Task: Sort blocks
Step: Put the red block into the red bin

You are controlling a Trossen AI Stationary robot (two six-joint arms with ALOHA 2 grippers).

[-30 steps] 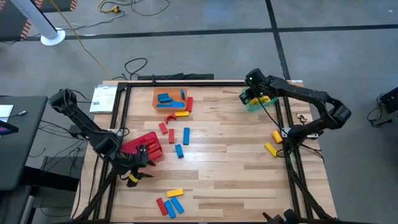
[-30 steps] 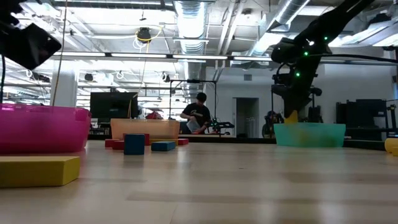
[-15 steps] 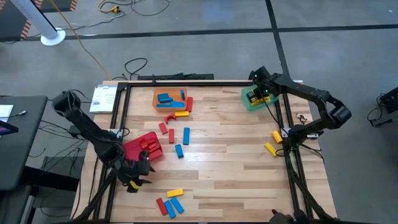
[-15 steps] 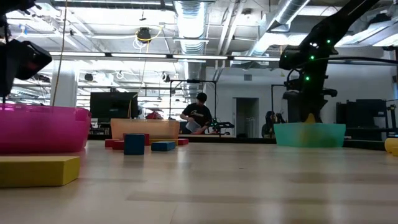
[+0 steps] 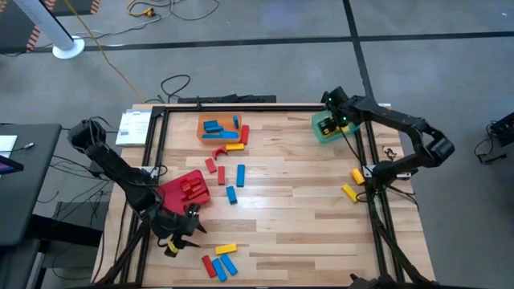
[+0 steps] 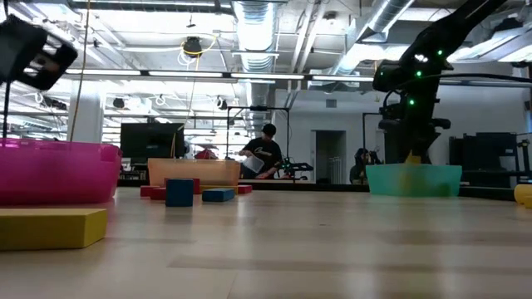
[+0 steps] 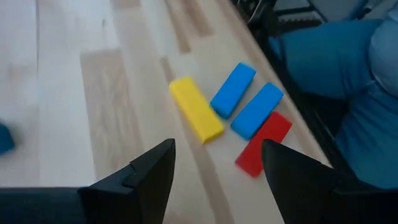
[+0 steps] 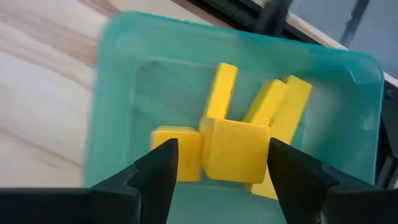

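The blocks look like stiff, light plastic bars with flat faces and square edges, so I judge they will neither bend nor crush, though their smooth skin may slide on the wood. The surest hold is across the narrow width near mid-length, fingers on the two long sides.

In the high view they lie scattered. A loose group sits at bottom centre: a yellow block (image 5: 226,250) above a red block (image 5: 208,266) and two blue ones. More lie mid-bench below the orange bin (image 5: 219,127) at upper centre, and two yellow ones near the right rail.

The left tool (image 5: 186,230) hangs at lower left, just below the red bin (image 5: 185,191). In the left wrist view its fingers stand spread with nothing between them, the yellow block (image 7: 196,117) ahead of the gap.

The right tool (image 5: 332,120) is over the teal bin (image 5: 323,133) at upper right. In the right wrist view a yellow block (image 8: 236,153) sits between its fingers above others in the bin (image 8: 118,81), already let go.

From bench height the red bin hides most of the left side, and only a few blocks show. The blue blocks inside the orange bin overlap, so counting them is uncertain.
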